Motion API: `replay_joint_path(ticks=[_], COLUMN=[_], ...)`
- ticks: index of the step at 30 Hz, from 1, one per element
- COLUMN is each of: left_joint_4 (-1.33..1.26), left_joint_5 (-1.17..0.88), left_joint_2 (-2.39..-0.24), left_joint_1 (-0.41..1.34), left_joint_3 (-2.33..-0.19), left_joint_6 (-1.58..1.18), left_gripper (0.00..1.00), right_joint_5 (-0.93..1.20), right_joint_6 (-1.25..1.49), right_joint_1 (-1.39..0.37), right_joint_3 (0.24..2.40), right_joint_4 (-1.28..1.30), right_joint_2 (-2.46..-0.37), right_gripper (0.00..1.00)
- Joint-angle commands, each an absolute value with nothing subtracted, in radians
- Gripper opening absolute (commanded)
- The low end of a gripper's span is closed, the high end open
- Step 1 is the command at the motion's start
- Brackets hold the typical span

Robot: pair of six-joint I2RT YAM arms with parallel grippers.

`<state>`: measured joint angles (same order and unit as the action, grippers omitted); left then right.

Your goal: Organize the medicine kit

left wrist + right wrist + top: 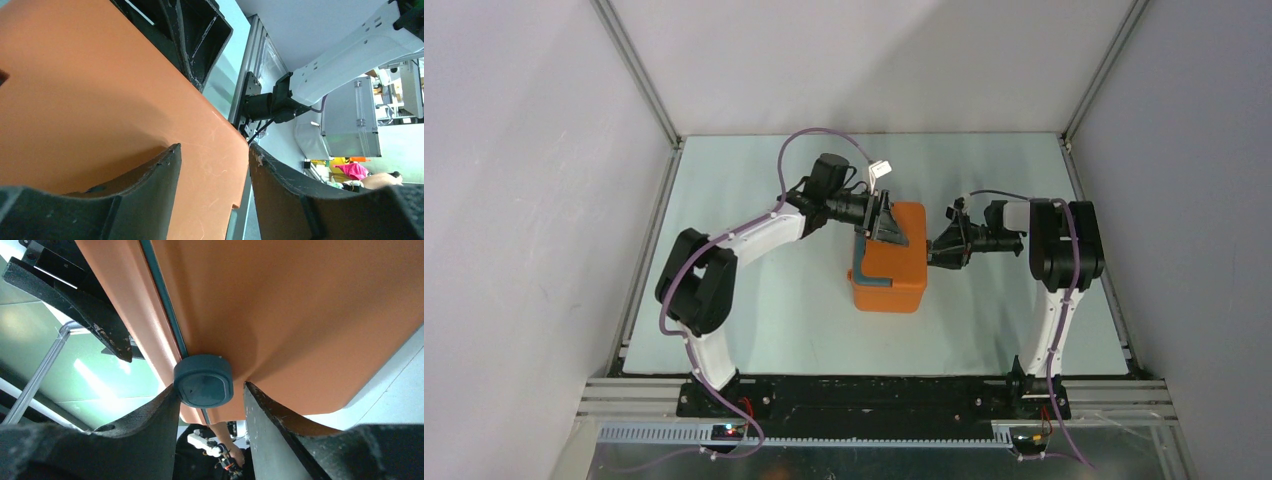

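Observation:
The orange medicine kit stands mid-table with its lid down and its dark teal latch on the near-left edge. My left gripper is over the kit's far-left top. In the left wrist view its jaws are apart and straddle the lid's orange edge. My right gripper is at the kit's right side. In the right wrist view its jaws are apart around a round teal knob on the kit's wall; the left finger touches the knob.
Aluminium frame rails border the pale green table, with grey walls close on the left, right and back. The right arm shows behind the kit in the left wrist view.

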<state>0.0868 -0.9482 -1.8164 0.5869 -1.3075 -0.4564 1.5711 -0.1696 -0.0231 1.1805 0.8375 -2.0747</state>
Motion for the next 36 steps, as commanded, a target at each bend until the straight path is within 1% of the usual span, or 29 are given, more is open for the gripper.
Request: replay_joint_path(ticks=[1, 3, 5, 7, 10, 14, 15, 18, 23, 25, 31, 36], left_joint_4=[0.245, 0.243, 0.243, 0.244, 0.242, 0.243, 0.243, 0.243, 0.243, 0.242, 0.243, 0.242], left_joint_5=[-0.853, -0.855, -0.855, -0.857, -0.859, -0.859, -0.858, -0.856, -0.853, -0.852, -0.855, -0.855], left_joint_2=[-1.906, -1.907, -1.909, -1.910, -1.913, -1.918, -1.917, -1.915, -1.915, -1.919, -1.928, -1.934], left_joint_1=[0.612, 0.612, 0.612, 0.612, 0.612, 0.611, 0.611, 0.612, 0.612, 0.611, 0.612, 0.612], left_joint_3=[-1.262, -1.262, -1.262, -1.262, -1.261, -1.260, -1.261, -1.261, -1.259, -1.260, -1.261, -1.262], left_joint_6=[-0.432, -0.431, -0.432, -0.431, -0.432, -0.433, -0.433, -0.433, -0.432, -0.433, -0.436, -0.435], left_gripper=[0.61, 0.61, 0.61, 0.61, 0.61, 0.61, 0.61, 0.61, 0.60, 0.60, 0.60, 0.60], right_joint_5=[1.593, 1.621, 1.634, 1.632, 1.628, 1.637, 1.637, 1.635, 1.636, 1.640, 1.644, 1.645], right_joint_6=[-0.342, -0.481, -0.594, -0.640, -0.680, -0.696, -0.697, -0.697, -0.689, -0.680, -0.668, -0.698], right_joint_1=[-0.035, -0.016, 0.007, 0.035, 0.059, 0.083, 0.083, 0.073, 0.042, 0.023, 0.003, -0.021], right_joint_3=[1.226, 1.264, 1.295, 1.306, 1.307, 1.307, 1.307, 1.307, 1.315, 1.326, 1.351, 1.378], right_joint_4=[0.911, 1.115, 1.201, 1.237, 1.269, 1.287, 1.287, 1.285, 1.279, 1.276, 1.278, 1.317], right_joint_2=[-2.142, -2.140, -2.130, -2.116, -2.106, -2.106, -2.106, -2.107, -2.105, -2.109, -2.155, -2.193], right_gripper=[0.54, 0.57, 0.60, 0.63, 0.70, 0.71, 0.69, 0.56, 0.46, 0.35, 0.24, 0.22])
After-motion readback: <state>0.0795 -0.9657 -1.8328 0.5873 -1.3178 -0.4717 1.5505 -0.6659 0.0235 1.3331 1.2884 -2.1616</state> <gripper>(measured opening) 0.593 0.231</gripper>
